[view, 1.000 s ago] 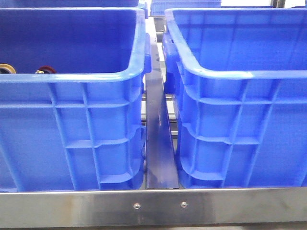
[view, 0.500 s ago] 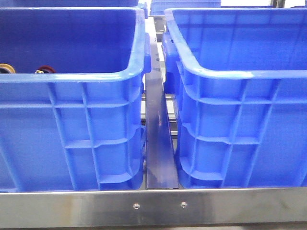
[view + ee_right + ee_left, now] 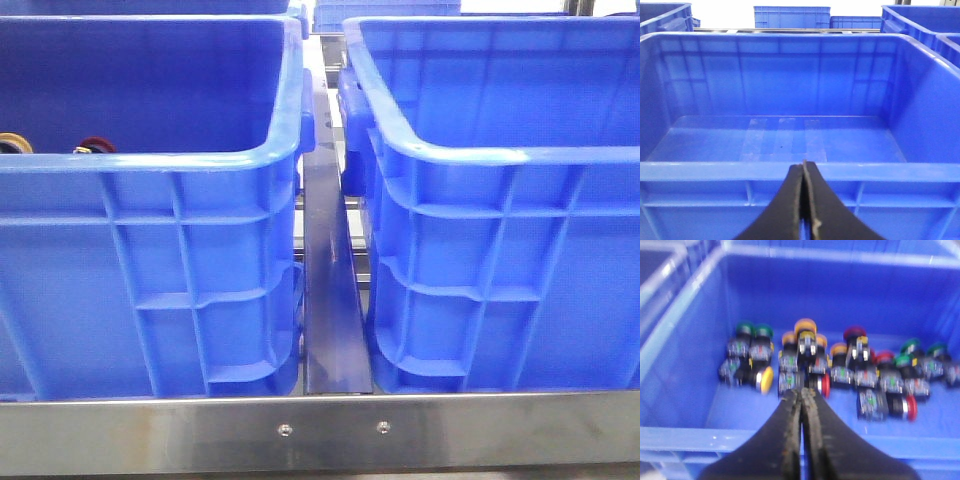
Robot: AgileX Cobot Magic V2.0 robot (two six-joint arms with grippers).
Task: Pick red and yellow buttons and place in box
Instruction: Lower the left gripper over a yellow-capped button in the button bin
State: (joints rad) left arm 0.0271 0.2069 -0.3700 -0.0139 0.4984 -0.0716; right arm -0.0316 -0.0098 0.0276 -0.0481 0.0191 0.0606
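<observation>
Front view: we're looking at two big blue crates side by side on a steel frame, w/ a metal divider strip running between them. The left crate is showing just the tops of a yellow cap and a dark red cap over its near rim, at the far left. The right crate, the box, is showing only bare blue inner walls from here. Neither arm is appearing in this view.

Left wrist view: our left gripper is hovering above the near rim of the left crate, its black fingers pressed together, nothing between them. Just beyond the fingertips, on the crate floor, a cluster of push buttons is lying: an orange-yellow button standing straight ahead of the tips, a red button lying on its side nearly under them, another yellow one tipped over off to one side, plus green-capped buttons at both ends of the group. The picture is blurring, so we can't tell finer details.

Right wrist view: our right gripper is hanging over the box's near rim, fingers clenched tight, holding nothing. Beyond the tips the box floor is showing pale scuffed patches. More blue crates are sitting farther off past the far wall.
</observation>
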